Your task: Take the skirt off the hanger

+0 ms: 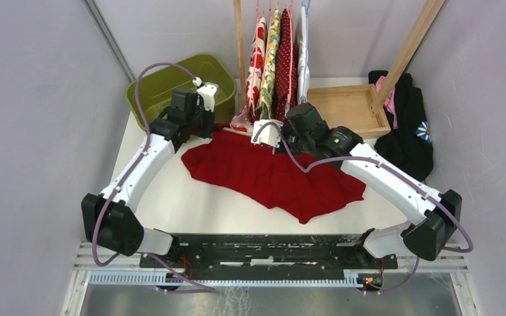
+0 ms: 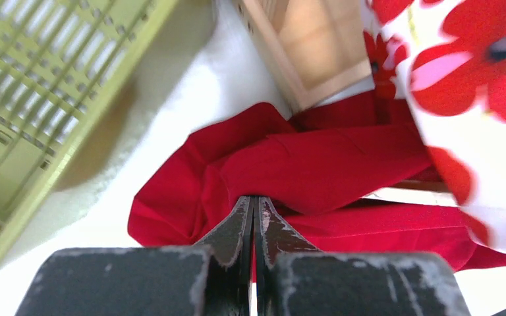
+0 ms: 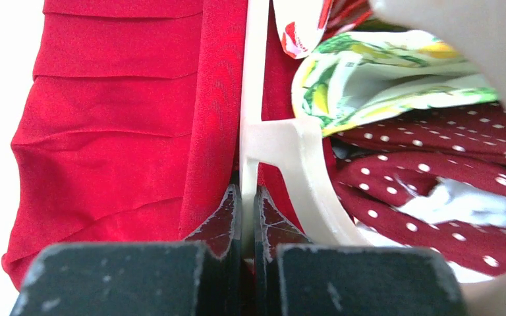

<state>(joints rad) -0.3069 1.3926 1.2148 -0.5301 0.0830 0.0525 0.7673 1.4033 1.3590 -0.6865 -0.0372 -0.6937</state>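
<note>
Basket (image 1: 138, 84): green and slatted, on the counter (image 1: 171, 197) up and left of the skirt (image 1: 270, 174), near its waist corner. It is probably where a freed garment would go, though nothing here confirms that.
Left hand (image 2: 254, 204): at the skirt's left waist corner, fingers closed with a sliver of red between them, so it looks pinched onto the skirt's cloth. I judge it is placed there to pull the fabric one way.
Skirt: red and pleated, held up at the waist well above the counter. The hem fans toward the arm bases and the waist is on the far side, between the 2 hands. The waist lies along the hanger, so it is not off yet.
Hanger (image 3: 253, 99): cream plastic, with its bar running along the skirt's waistband. The right wrist view shows red cloth on both sides of the bar.
Right hand (image 3: 249, 194): at the skirt's waist, right of the middle, fingers clamped on the hanger's bar. This seems meant to anchor the hanger while the other hand works the cloth.
Hanging clothes (image 1: 273, 59): a row of printed pieces just behind the skirt's waist, their hems crowding the right hand.
Wooden tray (image 1: 342, 105): behind and right of the skirt, at the foot of the rack.
Black garment (image 1: 405, 141): heaped to the right of the skirt, apart from it.
Next: the 2 hands likely need to draw apart along the waist. The thin pinch could slip, or a floral hem could snag.
</note>
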